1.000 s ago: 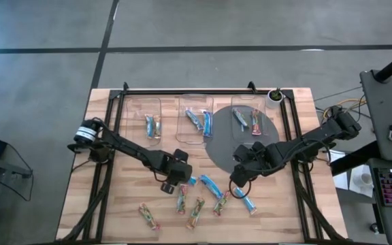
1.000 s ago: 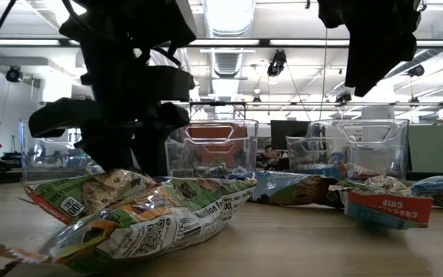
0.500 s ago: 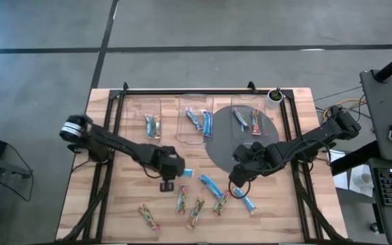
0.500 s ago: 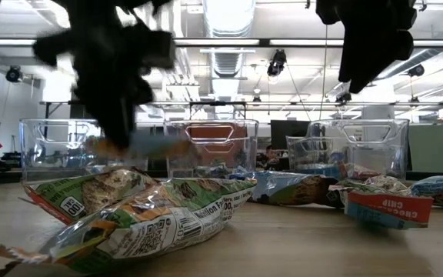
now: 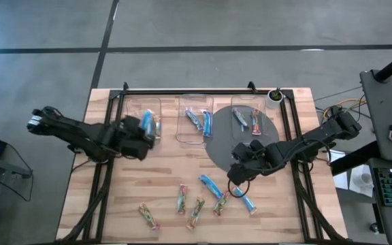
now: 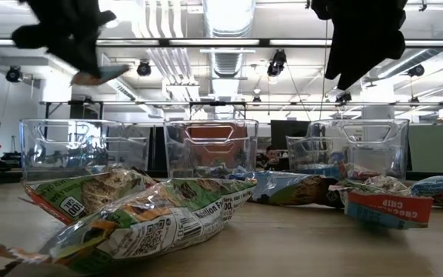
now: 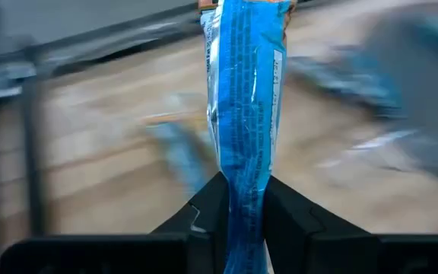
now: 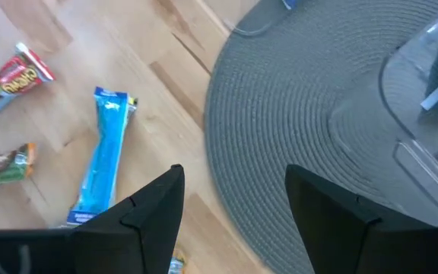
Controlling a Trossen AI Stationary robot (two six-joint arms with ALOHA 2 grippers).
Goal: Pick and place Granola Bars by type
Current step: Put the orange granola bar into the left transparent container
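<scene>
The left tool (image 5: 143, 129) is pinched tight on a long bright blue wrapped granola bar (image 7: 243, 106). In the left wrist view the two dark fingers (image 7: 204, 209) squeeze the bar near one end, and the rest of the bar sticks straight out past them. From above, this tool and its blue bar (image 5: 147, 123) hang over the near edge of the left clear plastic bin (image 5: 143, 102) (the bin holds a bar already). In the low view the tool (image 6: 91, 73) is high up above that left bin (image 6: 71, 146).

The right tool (image 5: 235, 178) is open, with a wide gap between its fingers (image 8: 154, 202). It hangs over the wooden counter (image 5: 121, 197), at the near edge of the round grey woven mat (image 5: 220, 146). Just in front of it lies another bright blue bar (image 8: 105, 156) flat on the wood. Beside that one are tan and green wrapped bars with red marks (image 8: 10, 80).

More loose bars lie on the counter near the right tool: a blue one (image 5: 211, 185), and tan and green ones (image 5: 182, 199) (image 5: 195, 211) (image 5: 148, 216) farther off. The middle clear bin (image 5: 196, 119) holds blue bars. The right clear bin (image 5: 250, 119) sits partly on the mat and holds two bars. A small white pot with a green plant (image 5: 273, 96) stands at the far edge of the counter.
</scene>
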